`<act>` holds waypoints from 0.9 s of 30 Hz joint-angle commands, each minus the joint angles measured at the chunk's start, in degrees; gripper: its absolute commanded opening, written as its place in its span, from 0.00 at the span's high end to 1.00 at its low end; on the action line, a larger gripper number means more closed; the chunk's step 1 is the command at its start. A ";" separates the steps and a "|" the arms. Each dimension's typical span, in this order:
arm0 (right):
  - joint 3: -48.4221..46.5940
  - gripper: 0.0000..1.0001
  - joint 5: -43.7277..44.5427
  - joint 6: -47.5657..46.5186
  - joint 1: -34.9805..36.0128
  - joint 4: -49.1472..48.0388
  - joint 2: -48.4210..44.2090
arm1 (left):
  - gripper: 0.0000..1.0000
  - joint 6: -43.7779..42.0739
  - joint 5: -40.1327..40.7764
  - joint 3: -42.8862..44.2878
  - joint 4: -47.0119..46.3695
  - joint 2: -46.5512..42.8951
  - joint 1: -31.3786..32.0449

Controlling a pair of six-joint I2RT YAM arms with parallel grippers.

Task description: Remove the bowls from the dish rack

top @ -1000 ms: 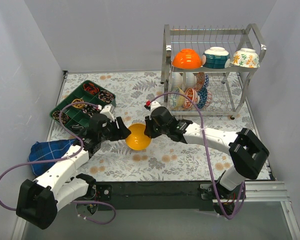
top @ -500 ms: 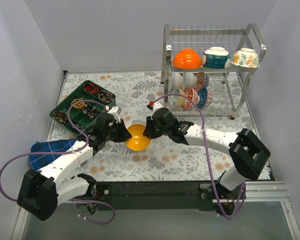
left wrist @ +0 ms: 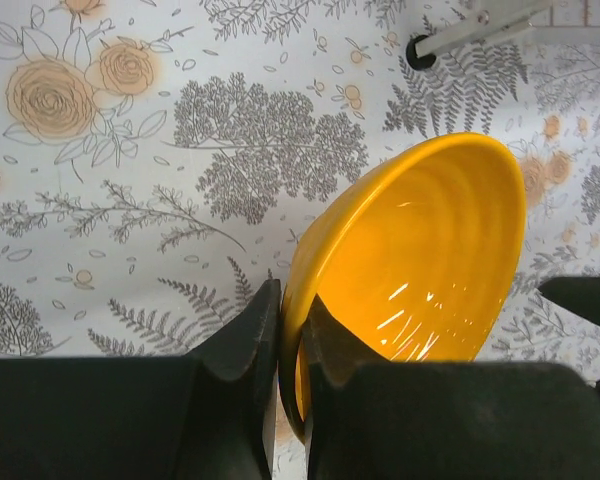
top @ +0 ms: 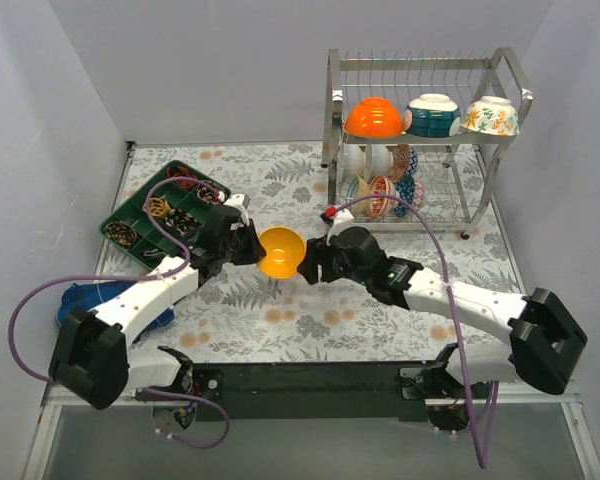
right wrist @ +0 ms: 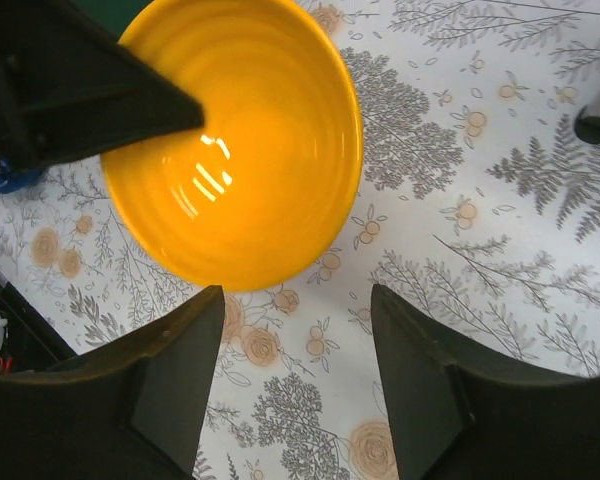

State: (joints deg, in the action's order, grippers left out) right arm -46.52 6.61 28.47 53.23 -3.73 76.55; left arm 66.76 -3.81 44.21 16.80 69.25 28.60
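Bowl (left wrist: 420, 250) rim buried in left end effector (left wrist: 292, 305)

We see a yellow bowl (left wrist: 410, 260) with a glossy glaze. Bright highlights lie on its smooth inside, which has faint rings. The fingers (left wrist: 230, 350) of the left gripper (left wrist: 292, 300) look like matt black plastic. The table cover (top: 280, 175) is matt, with a printed flower pattern. At two o'clock the dish rack (top: 332, 100) is shiny chrome wire. At ten o'clock the green tray (top: 135, 197) looks like dull plastic, and at eight o'clock the blue cloth (top: 72, 300) is soft checked fabric. The shell of the right arm (top: 475, 300) is smooth white plastic.
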 commanded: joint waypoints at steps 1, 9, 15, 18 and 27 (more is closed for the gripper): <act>5.12 0.29 7.34 -3.06 -0.06 -2.07 -8.95 | 1.00 0.03 3.11 6.41 -1.50 6.74 -0.39; 17.16 0.05 17.55 -2.98 -0.06 -1.90 -24.85 | 1.00 5.03 1.73 19.32 -5.98 22.93 -6.18; 20.68 0.01 20.54 -2.28 -0.06 2.75 -31.02 | 1.00 7.94 -2.34 26.10 -9.67 33.73 -10.05; 20.59 0.01 21.51 -2.19 -0.15 6.09 -32.60 | 1.00 8.39 -3.92 28.65 -10.73 36.91 -11.46; 21.30 0.01 20.72 -2.45 -0.15 7.51 -35.16 | 0.88 7.77 -7.08 31.38 -10.73 44.12 -11.72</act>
State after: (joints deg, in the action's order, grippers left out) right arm -25.32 25.67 25.74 53.23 3.88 41.95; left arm 74.02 -8.16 73.25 7.33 113.54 16.88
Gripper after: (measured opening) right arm 0.984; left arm 0.083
